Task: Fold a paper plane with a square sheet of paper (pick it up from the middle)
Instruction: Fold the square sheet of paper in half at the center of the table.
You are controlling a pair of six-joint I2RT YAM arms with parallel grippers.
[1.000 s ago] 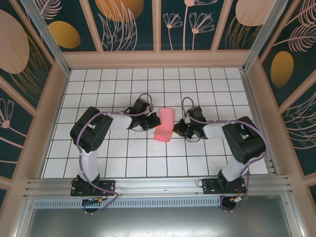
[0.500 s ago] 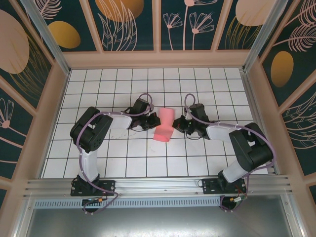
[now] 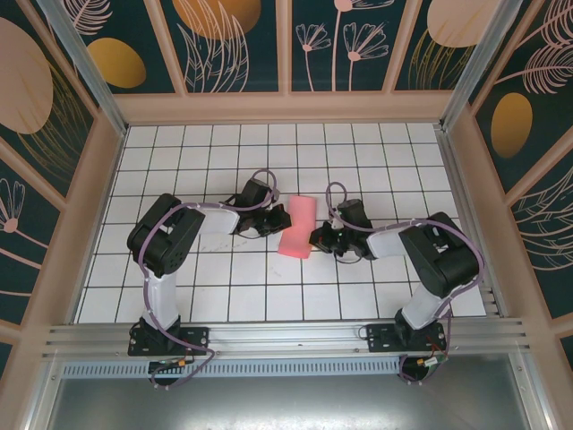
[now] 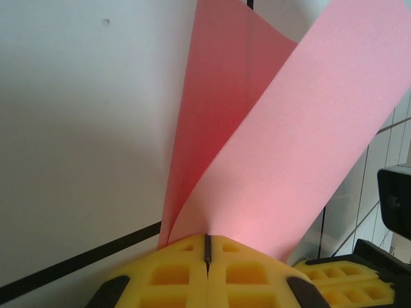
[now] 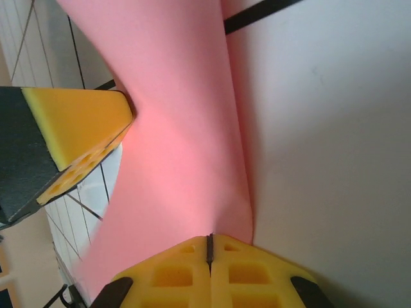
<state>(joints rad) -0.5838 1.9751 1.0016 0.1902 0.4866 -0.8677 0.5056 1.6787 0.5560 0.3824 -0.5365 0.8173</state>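
The square sheet of paper [image 3: 298,227], salmon pink, is bent over into a loose standing loop at the middle of the white grid table [image 3: 224,287]. My left gripper [image 3: 280,218] is shut on its left side; in the left wrist view the two layers of paper [image 4: 282,147] rise from the closed yellow tips of the left gripper [image 4: 207,239]. My right gripper [image 3: 315,239] is shut, its tips against the paper's near right part. In the right wrist view the right gripper [image 5: 209,237] touches the paper [image 5: 180,147] beside its folded edge, with a left fingertip [image 5: 77,128] behind.
Patterned panel walls [image 3: 286,54] close in the table at the back and both sides. An aluminium rail [image 3: 286,336] runs along the near edge by the arm bases. A yellow fingertip of the right gripper [image 4: 340,285] shows at the lower right of the left wrist view.
My right gripper, shut throughout, has moved only slightly, close beside the paper. The paper loop has shifted and narrowed. The left gripper has stayed put.
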